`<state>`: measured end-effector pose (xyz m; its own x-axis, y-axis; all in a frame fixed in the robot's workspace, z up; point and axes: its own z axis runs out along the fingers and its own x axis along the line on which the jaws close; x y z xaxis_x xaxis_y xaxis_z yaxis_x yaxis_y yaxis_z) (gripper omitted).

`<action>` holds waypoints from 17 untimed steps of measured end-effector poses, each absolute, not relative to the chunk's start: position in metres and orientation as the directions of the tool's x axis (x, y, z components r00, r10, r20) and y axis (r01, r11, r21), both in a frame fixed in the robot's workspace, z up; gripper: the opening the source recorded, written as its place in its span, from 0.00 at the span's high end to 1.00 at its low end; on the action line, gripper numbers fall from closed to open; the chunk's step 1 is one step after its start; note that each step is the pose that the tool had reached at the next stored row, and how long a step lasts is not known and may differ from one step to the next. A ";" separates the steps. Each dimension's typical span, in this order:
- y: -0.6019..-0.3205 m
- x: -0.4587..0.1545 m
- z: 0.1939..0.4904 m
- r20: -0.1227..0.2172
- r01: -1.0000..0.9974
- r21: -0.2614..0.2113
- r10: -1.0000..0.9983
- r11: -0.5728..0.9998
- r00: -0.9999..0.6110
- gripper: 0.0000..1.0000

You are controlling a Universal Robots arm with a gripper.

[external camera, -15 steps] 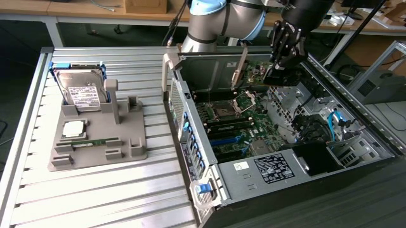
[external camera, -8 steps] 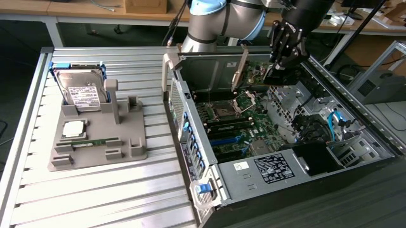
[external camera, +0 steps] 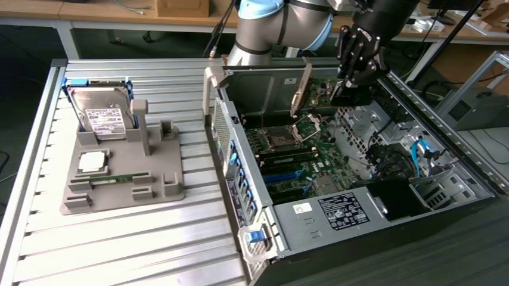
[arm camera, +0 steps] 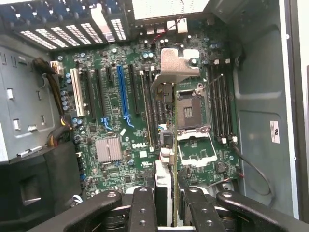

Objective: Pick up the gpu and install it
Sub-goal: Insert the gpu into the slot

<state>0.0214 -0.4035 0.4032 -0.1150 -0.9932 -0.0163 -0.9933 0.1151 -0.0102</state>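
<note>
The gpu hangs on edge above the open computer case, its pale metal bracket strip toward the exterior view's left. My gripper is shut on the card's other end. In the wrist view the gpu shows edge-on between my two dark fingers, running away from my gripper to its bent bracket. It hovers over the motherboard, between the long slots and the bare CPU socket, and does not touch the board.
A blue slot and black slots lie beside the card. On the slatted table at the exterior view's left, a grey fixture holds a silver hard drive, a green memory stick and a square chip. Cables and a power supply occupy the case's near end.
</note>
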 end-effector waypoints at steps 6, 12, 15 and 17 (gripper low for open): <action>-0.404 0.021 0.403 -0.016 -0.997 -0.010 -0.997 0.079 -0.079 0.72; -0.404 0.021 0.403 -0.016 -0.999 -0.010 -0.999 0.041 -0.041 0.72; -0.404 0.021 0.403 -0.016 -1.000 -0.010 -1.000 0.022 -0.022 0.72; -0.404 0.021 0.403 -0.016 -1.000 -0.010 -1.000 0.010 -0.010 0.72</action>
